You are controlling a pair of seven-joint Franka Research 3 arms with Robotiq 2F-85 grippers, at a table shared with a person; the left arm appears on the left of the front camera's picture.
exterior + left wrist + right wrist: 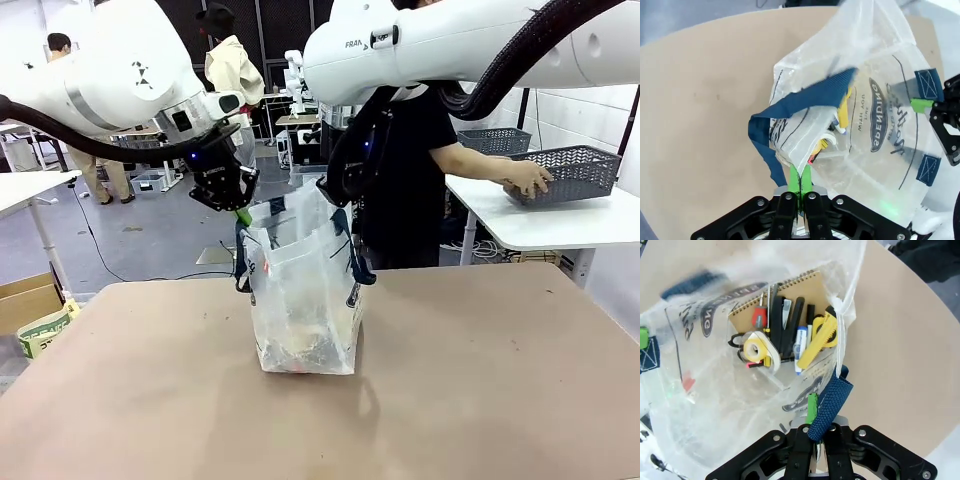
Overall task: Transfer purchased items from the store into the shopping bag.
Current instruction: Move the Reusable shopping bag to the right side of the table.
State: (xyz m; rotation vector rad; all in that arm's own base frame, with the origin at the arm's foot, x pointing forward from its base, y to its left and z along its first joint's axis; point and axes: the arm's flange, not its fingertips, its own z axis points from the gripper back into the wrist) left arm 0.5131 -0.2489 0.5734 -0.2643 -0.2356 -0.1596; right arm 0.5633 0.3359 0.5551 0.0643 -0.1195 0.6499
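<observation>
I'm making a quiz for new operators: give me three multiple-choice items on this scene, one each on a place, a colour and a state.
1. Where does the dark grey basket stand?
A) on the brown table
B) on the white side table, under a person's hand
C) inside the bag

2. What colour are the strap handles of the shopping bag?
A) navy blue
B) red
C) green

3. How is the left end effector?
A) wide open
B) shut on a notebook
C) shut on the bag's edge

1 B: the front view shows it far right on the white top.
2 A: the strap is navy in the left wrist view.
3 C: its green pads pinch the plastic.
</observation>
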